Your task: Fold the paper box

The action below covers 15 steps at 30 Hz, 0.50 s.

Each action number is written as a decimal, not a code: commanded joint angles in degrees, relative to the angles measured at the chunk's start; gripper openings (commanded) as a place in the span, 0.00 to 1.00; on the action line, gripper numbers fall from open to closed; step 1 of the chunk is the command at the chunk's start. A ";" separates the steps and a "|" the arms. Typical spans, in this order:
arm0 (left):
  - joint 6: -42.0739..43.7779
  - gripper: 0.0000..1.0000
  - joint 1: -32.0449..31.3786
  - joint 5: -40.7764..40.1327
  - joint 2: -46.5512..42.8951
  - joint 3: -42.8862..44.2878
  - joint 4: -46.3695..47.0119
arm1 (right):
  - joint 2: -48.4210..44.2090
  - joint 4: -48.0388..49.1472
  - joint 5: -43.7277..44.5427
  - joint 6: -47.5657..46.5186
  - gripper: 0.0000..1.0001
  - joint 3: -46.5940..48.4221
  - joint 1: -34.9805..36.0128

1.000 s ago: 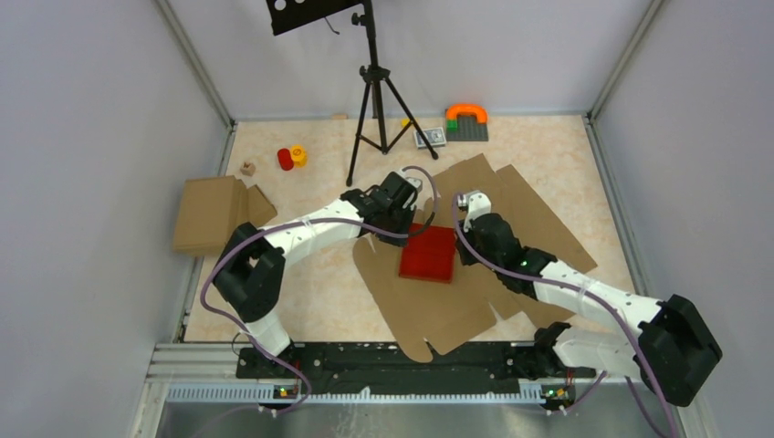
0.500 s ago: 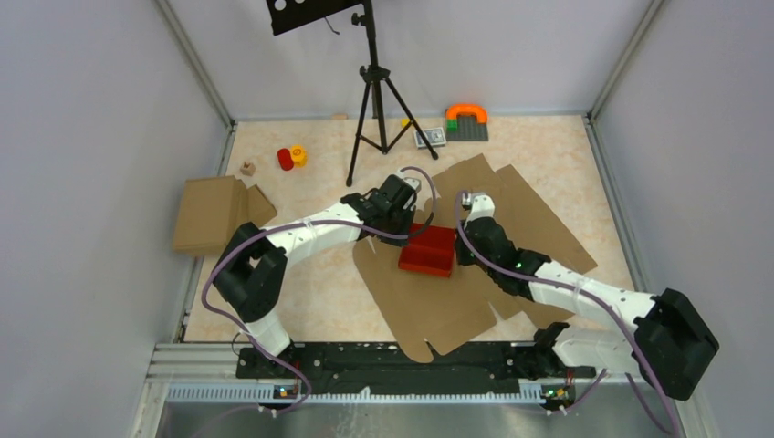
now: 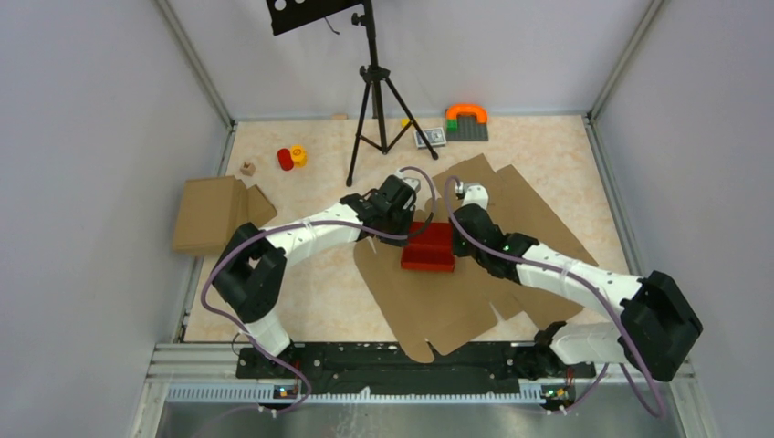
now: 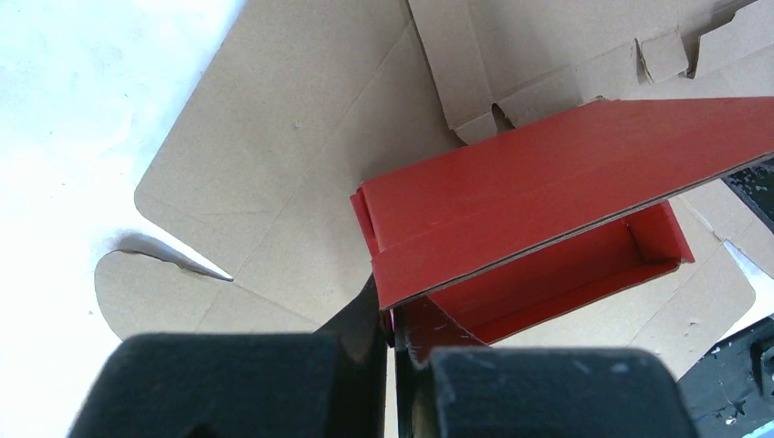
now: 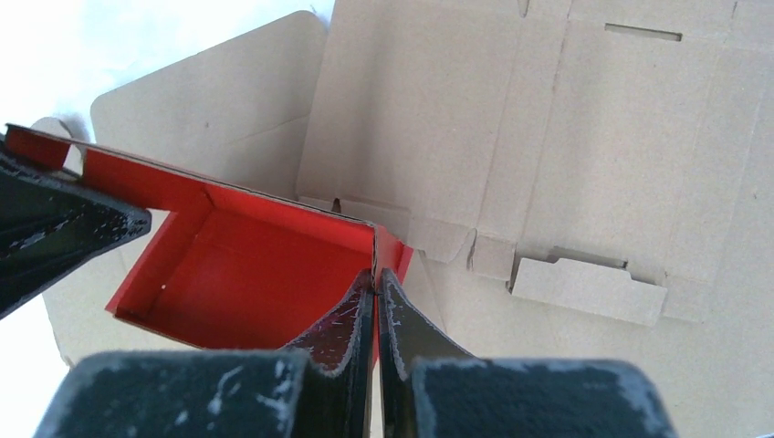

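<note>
Left fingers (image 4: 370,315): pinched tight on the paper box (image 4: 548,182) edge.
Right fingers (image 5: 360,315): pinched tight on its other side wall.
Paper box: between both fingers, over the brown cardboard sheet (image 5: 584,137).

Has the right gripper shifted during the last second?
Yes. The right gripper, shut on the bright red card paper box, moved farther back and leftward, toward the black tripod.

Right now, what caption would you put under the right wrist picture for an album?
The right fingers pinch a corner wall of the half-folded red paper box over flat brown cardboard sheets.
</note>
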 commanded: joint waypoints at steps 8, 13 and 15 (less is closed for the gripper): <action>-1.29 0.00 -0.93 1.69 -2.95 -1.57 2.78 | 2.78 -1.57 4.63 8.17 0.00 5.12 1.18; -1.61 0.00 -1.12 1.71 -3.15 -1.46 3.20 | 4.38 -2.19 4.26 8.81 0.00 7.56 1.19; -1.74 0.00 -1.15 1.52 -3.52 -1.65 3.36 | 4.72 -1.82 3.83 9.61 0.00 7.27 1.16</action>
